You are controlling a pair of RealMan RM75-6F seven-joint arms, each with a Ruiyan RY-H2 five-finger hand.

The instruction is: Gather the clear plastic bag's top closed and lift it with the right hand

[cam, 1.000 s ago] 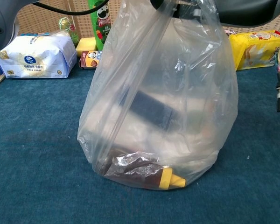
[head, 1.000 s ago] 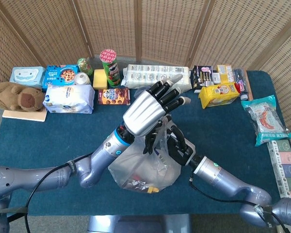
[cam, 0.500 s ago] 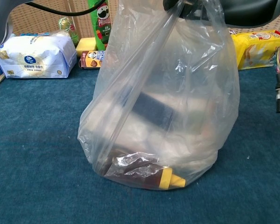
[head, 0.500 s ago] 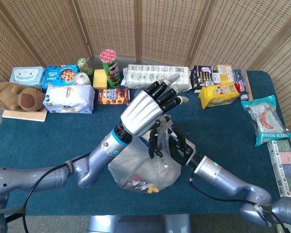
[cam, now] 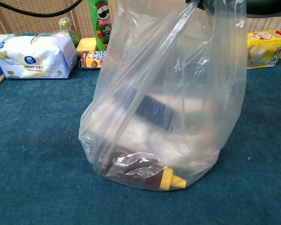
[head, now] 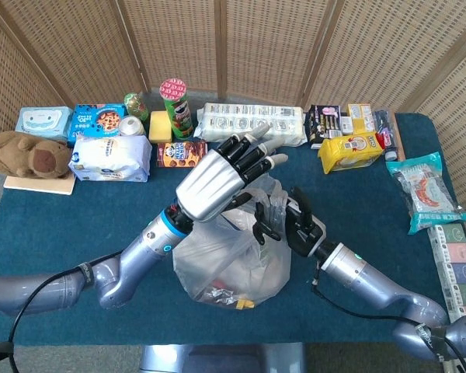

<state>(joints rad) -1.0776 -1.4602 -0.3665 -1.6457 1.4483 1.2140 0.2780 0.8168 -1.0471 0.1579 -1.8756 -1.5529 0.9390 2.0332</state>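
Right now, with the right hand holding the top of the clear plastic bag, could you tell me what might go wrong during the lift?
1. The right hand grips only part of the clear plastic bag at its top; the thin film could slip out.
2. The open left hand hovers over the bag's top and could snag it on the way up.
3. The brown bottle with a yellow cap lies loose at the bottom and may shift, swinging the bag.

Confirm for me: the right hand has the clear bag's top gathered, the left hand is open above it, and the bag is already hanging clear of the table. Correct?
Not quite. The clear bag is not yet hanging clear: the chest view shows its bottom resting on the table. The rest holds: the right hand grips the gathered top, and the left hand is open above it.
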